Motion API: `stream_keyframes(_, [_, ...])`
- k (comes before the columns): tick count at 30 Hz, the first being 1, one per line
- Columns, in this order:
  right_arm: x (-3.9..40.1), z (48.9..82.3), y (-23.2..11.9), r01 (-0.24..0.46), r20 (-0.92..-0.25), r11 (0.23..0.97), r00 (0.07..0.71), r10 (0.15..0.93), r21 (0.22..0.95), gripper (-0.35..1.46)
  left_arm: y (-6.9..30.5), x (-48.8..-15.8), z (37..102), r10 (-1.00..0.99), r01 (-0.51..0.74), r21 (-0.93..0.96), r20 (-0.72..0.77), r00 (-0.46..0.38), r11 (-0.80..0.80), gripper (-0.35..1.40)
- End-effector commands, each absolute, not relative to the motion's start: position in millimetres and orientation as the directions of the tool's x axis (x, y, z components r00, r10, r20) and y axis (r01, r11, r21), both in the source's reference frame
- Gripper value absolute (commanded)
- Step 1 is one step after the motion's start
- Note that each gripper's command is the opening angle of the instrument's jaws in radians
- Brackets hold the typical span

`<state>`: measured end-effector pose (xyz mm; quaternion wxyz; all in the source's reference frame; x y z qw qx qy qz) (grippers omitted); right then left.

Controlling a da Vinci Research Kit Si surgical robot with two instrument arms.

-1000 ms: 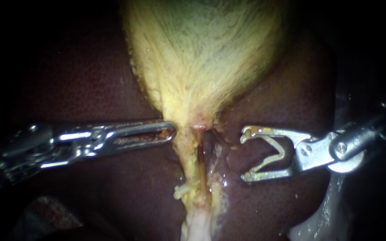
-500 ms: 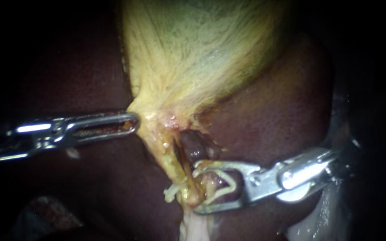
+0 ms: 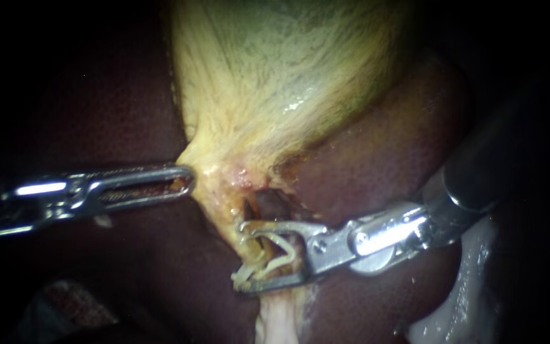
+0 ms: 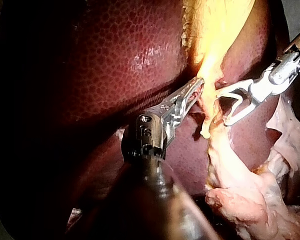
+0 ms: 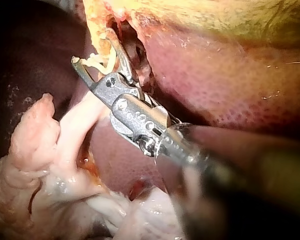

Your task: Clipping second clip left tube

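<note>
**A:** Where is the tube [image 3: 232,213]?

**B:** It runs down from the gallbladder's [image 3: 288,76] narrow end, over the liver [image 3: 97,114]. Just below that end it passes between the jaws of the right instrument [image 3: 240,256]. Those jaws stand apart and carry an open clip [image 3: 288,250], whose legs sit astride the tube.

**A:** And the left instrument [image 3: 186,179]?

**B:** Its jaws are pressed together on the gallbladder's edge at the narrow end, and the tissue there tents toward them.

**A:** How will the tube handle?

**B:** I judge it soft, thin and wet, so it will be slippery and easy to tear. It has no stiffness of its own. The pull at the gallbladder is what holds it straight.

**A:** Where should the clip bite?

**B:** Squarely across the tube, a little away from the gallbladder, with the full width inside the legs and none of the fatty fringe caught. I cannot make out any other clip on it.
</note>
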<state>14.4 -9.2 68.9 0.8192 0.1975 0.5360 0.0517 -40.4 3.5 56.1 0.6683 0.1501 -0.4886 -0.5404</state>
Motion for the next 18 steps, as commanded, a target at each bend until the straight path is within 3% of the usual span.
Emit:
stream_keyframes(1, [14.2, 69.1, -9.1, 0.128, -0.855, 0.917, 0.427, 0.293, 0.378, 0.58, 3.5, -40.4, 56.0, -0.869, 0.576, 0.728, 0.491, -0.061, 0.371, -0.35])
stream_keyframes(18, [17.0, 71.7, -11.0, 0.123, -0.839, 0.92, 0.468, 0.277, 0.373, 0.58, 3.1, -41.4, 55.2, -0.869, 0.576, 0.729, 0.491, -0.066, 0.369, -0.35])
